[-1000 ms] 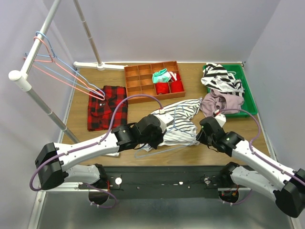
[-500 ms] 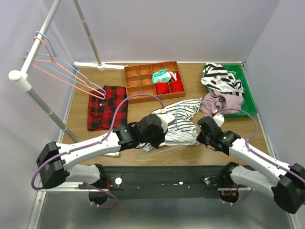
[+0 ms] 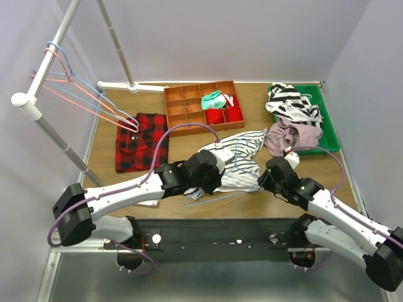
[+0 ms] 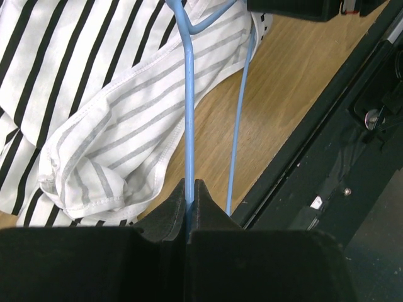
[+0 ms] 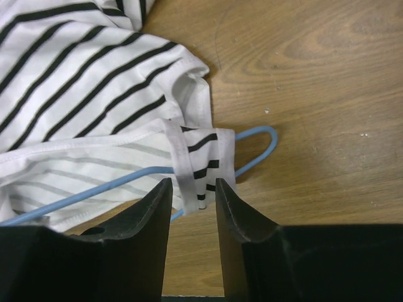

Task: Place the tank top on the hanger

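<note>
The left arm (image 3: 119, 194) and the right arm (image 3: 343, 214) are built of white links joined by black housings, with bulky black shoulders (image 3: 70, 220) at seven and five o'clock. A purple cable (image 3: 182, 126) is looped along each. The left tool (image 4: 190, 185) and the right tool (image 5: 192, 184) are finished in matte black.

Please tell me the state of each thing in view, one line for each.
Thin-striped white tank top: crumpled on the table, one strap around the hanger's end.
Light-blue wire hanger: gripped on one wire, lying across the top.
Left gripper: shut on the hanger's wire.
Right gripper: open, astride the strap.
Red-black plaid shirt: folded flat.
Pink-red and blue wire hangers: hanging on the rack.
</note>
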